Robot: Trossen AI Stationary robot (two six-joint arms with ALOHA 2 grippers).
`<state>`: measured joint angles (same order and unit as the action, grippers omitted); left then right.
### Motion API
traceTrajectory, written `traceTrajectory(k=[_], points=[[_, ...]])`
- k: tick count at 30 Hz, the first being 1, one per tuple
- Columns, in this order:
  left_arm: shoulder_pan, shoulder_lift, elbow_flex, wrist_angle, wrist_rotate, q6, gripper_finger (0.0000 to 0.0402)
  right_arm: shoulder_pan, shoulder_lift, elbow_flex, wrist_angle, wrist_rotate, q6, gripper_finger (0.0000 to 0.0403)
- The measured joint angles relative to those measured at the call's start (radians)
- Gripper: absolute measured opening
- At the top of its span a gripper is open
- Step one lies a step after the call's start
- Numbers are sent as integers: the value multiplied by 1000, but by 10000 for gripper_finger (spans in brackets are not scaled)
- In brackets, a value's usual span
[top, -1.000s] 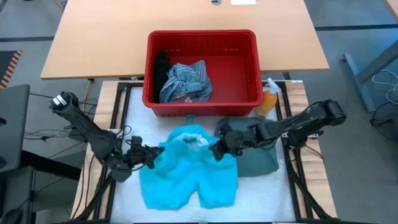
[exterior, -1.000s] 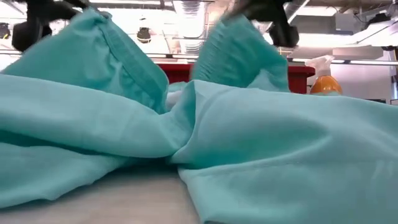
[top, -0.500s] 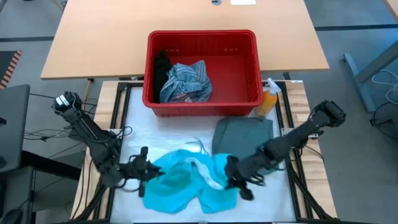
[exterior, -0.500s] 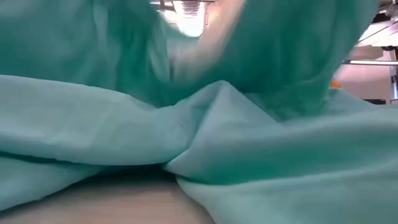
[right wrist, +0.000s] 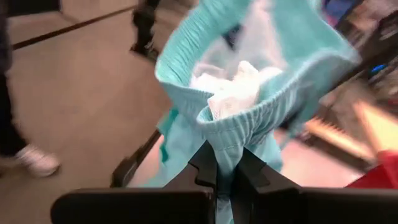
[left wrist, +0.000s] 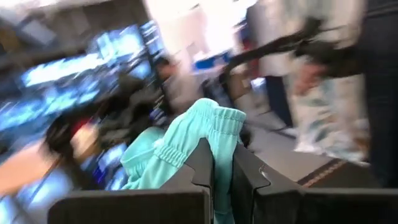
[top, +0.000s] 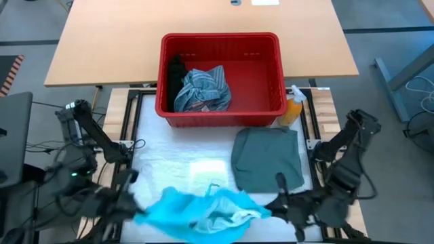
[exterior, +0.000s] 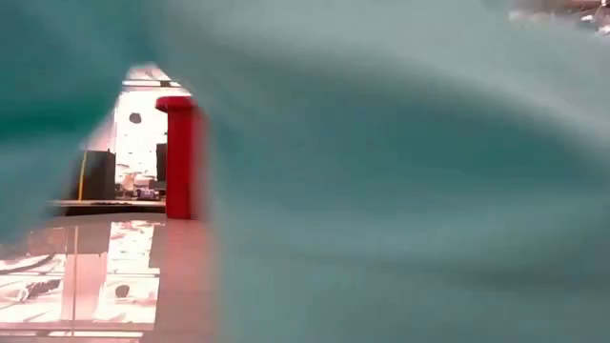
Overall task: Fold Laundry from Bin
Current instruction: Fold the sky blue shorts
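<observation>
Both grippers are gripping the teal shorts (top: 203,210), which are hanging stretched between them at the near edge of the table (top: 169,163), well in front of the bin (top: 220,112).

The left gripper (left wrist: 222,163) is pinching shut on the shorts' ribbed waistband; in its wrist view the two dark fingers (left wrist: 202,165) are pressing together with the gathered teal hem bunching up above them. In the high view this gripper (top: 129,203) is sitting at the left end of the shorts, in front of the bin's left corner and well apart from it.

The right gripper (right wrist: 226,167) is likewise clamping tight on the waistband (the white lining is showing inside the open waist just above the fingers (right wrist: 205,163)). In the high view it (top: 274,203) is holding the right end of the shorts, in front of the bin's right corner.

The grey-green garment (top: 266,160) is lying flat on the table just in front of the bin, on its right side, near the right gripper but not touching it. Inside the bin, a striped cloth (top: 203,88) is lying crumpled towards the left, with a black garment (top: 176,74) beside it against the left wall. An orange bottle (top: 293,108) is standing just beside the bin's right front corner.

In the low view the shorts (exterior: 400,191) are filling nearly everything, leaving only a gap at the left with a red corner of the bin (exterior: 181,157), some table top and the room behind showing.
</observation>
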<state>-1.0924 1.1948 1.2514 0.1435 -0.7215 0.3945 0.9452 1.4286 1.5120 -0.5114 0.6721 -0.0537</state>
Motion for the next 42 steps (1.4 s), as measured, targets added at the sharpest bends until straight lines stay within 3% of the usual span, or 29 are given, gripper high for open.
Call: traceTrajectory(k=[3, 5, 8, 10, 12, 15, 19, 22, 26, 31, 42], points=[[-32, 53, 80, -96, 35, 75, 4, 46, 2, 11, -83, 96, -16, 39], [-32, 80, 105, -234, -46, 65, 4, 42, 4, 11, -268, 150, -30, 39], [40, 86, 107, -435, -165, -18, 4, -63, 4, 8, -534, 217, -45, 41], [122, 84, 106, -476, -144, -72, 4, -167, 4, 8, -560, 213, -148, 43], [194, 82, 106, -496, -33, -85, 4, -261, 5, 8, -468, 161, -315, 44], [288, 100, 106, -494, 112, -56, 4, -370, 10, 8, -211, -17, -588, 45], [383, 137, 106, -496, 223, -11, 4, -446, 53, 8, 158, -218, -911, 46], [423, 166, 106, -492, 281, 16, 4, -464, 88, 8, 329, -322, -1054, 46], [433, 167, 107, -478, 302, 52, 4, -475, 131, 39, 349, -448, -1023, 47], [440, 167, 123, -488, 315, 54, 4, -492, 180, 72, 199, -576, -850, 47], [487, 278, 126, -486, 531, -23, 4, -500, 283, 80, 256, -597, -811, 48]])
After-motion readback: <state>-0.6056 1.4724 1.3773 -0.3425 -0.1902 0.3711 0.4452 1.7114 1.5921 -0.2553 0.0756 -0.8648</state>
